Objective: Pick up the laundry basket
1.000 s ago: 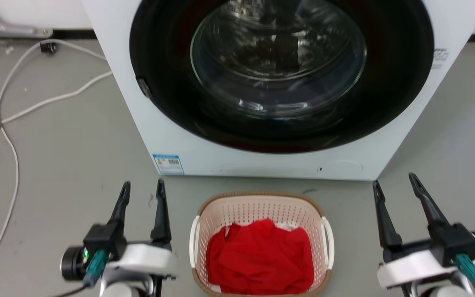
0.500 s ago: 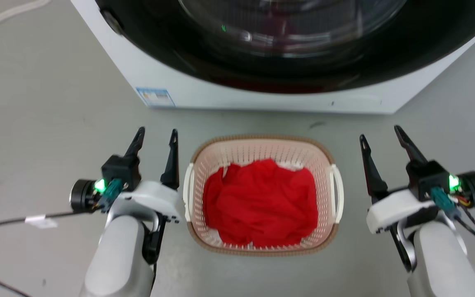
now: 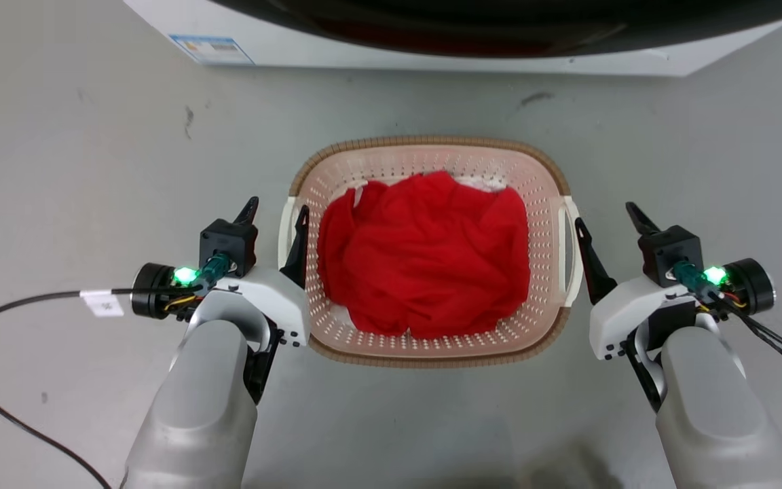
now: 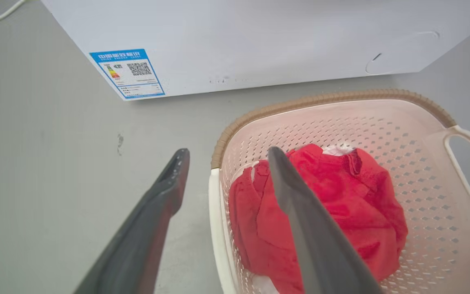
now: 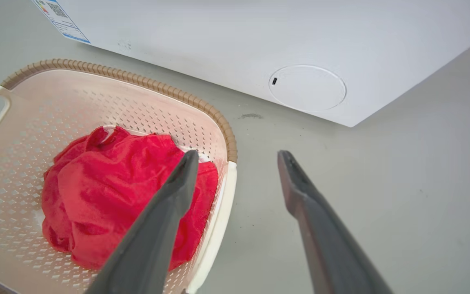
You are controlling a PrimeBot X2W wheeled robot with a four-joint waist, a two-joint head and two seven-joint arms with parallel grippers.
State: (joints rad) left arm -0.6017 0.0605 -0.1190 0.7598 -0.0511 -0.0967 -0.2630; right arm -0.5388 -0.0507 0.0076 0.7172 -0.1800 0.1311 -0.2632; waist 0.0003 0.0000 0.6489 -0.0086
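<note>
The laundry basket (image 3: 425,142) sits upright on the floor (image 3: 92,136) before the washer (image 3: 282,47), its long axis left to right. The left tool (image 3: 279,205) and right tool (image 3: 603,213) are spread open, each straddling an end handle.

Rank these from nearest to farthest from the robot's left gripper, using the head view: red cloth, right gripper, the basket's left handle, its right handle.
1. Left handle of the laundry basket, right beside the left gripper.
2. Red cloth, piled in the basket's middle.
3. Right handle, on the basket's far side.
4. Right gripper, just beyond that handle.
</note>
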